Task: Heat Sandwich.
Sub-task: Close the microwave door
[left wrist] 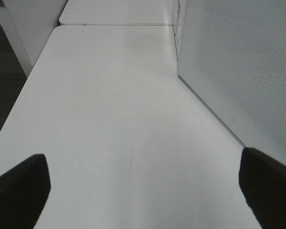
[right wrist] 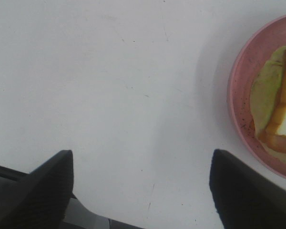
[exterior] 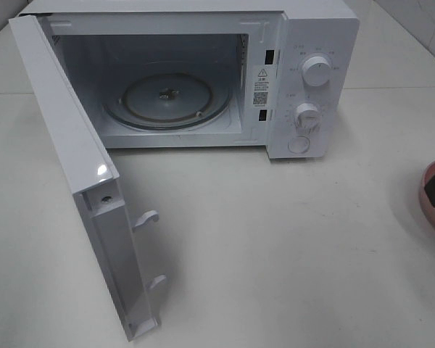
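Both the left gripper (left wrist: 143,191) and right gripper (right wrist: 140,191) gape wide and empty, the sandwich (right wrist: 276,112) on its pink plate (right wrist: 238,86) far right of the open microwave (exterior: 304,80).

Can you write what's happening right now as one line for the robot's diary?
microwave door: open | turntable: bare | sandwich: on pink plate | left gripper: open, empty | right gripper: open, empty
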